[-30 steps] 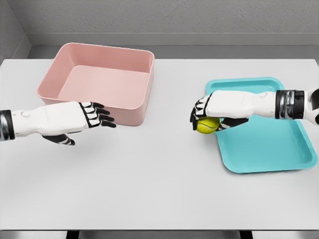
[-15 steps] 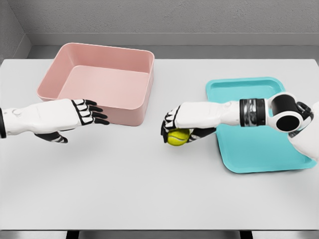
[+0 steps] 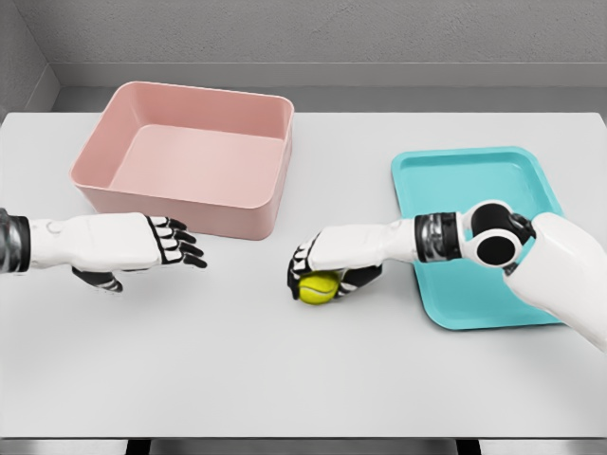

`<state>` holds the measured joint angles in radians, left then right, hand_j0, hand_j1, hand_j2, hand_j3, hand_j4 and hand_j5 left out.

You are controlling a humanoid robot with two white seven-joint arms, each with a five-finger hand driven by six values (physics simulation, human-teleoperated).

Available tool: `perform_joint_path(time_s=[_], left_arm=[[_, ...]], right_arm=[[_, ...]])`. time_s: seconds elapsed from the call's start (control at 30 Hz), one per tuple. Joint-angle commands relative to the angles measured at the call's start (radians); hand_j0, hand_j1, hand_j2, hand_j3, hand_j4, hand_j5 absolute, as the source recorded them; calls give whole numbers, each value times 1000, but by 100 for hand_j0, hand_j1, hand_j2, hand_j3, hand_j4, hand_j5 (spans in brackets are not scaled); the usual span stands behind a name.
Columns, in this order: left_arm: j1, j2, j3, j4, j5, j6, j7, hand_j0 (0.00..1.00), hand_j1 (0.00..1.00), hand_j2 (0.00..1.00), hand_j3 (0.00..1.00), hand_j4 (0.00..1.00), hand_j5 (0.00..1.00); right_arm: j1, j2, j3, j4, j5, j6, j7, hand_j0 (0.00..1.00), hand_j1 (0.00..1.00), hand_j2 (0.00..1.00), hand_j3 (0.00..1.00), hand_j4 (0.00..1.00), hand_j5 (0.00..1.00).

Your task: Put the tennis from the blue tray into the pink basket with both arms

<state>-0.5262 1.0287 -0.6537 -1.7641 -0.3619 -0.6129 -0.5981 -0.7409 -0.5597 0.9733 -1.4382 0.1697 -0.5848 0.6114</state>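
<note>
A yellow tennis ball (image 3: 318, 287) is low over the white table near its middle, with my right hand (image 3: 321, 270) curled over it from above. The right arm reaches in across the blue tray (image 3: 474, 180), which holds nothing else. The pink basket (image 3: 190, 152) stands at the back left with nothing inside. In front of the basket's near wall my left hand (image 3: 171, 244) hovers with its fingers spread, pointing right toward the ball and about a hand's length away from it.
The table's near edge (image 3: 303, 438) runs along the bottom of the view. A grey wall rises behind the table.
My right hand has carried the ball left off the blue tray to the table's middle and lower. The left hand has drifted slightly down and back toward the left.
</note>
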Motion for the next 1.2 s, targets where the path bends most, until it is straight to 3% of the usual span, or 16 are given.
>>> perform_joint_path(time_s=[0.0,0.37,0.47,0.5,0.53,0.9,1.03,1.1,1.17], left_arm=[[0,-4,0,0,6,2,-13,100,100,100,100,100,100],[9,-27,-1,0,15,2,-13,100,100,100,100,100,100],[14,-25,-32,0,70,2,-13,100,100,100,100,100,100],[15,-24,-41,0,77,2,-13,100,100,100,100,100,100],[15,-24,-46,0,95,2,-13,100,100,100,100,100,100],[9,-27,-58,2,107,2,-13,100,100,100,100,100,100],[0,-44,-58,0,109,2,-13,100,100,100,100,100,100],[0,-71,-60,0,109,2,-13,100,100,100,100,100,100],[-12,-94,-60,2,109,2,-13,100,100,100,100,100,100]], right_arm=[[-2,11,7,7,-4,3,0,55,55,55,55,55,55],[-6,24,7,41,-1,2,0,58,58,58,58,58,58],[-6,24,7,42,-1,8,0,76,76,76,76,76,76],[-6,24,7,42,-1,20,0,93,93,93,93,93,93],[-6,24,7,41,-1,40,0,100,100,100,100,100,100],[-32,9,-1,28,-3,29,0,100,100,100,100,100,100],[-60,-75,-16,16,-7,-24,-2,100,100,100,100,100,100],[-58,-172,-62,-33,-9,-26,-5,100,100,100,100,100,100],[-57,-262,-134,-33,-9,-26,-5,100,100,100,100,100,100]])
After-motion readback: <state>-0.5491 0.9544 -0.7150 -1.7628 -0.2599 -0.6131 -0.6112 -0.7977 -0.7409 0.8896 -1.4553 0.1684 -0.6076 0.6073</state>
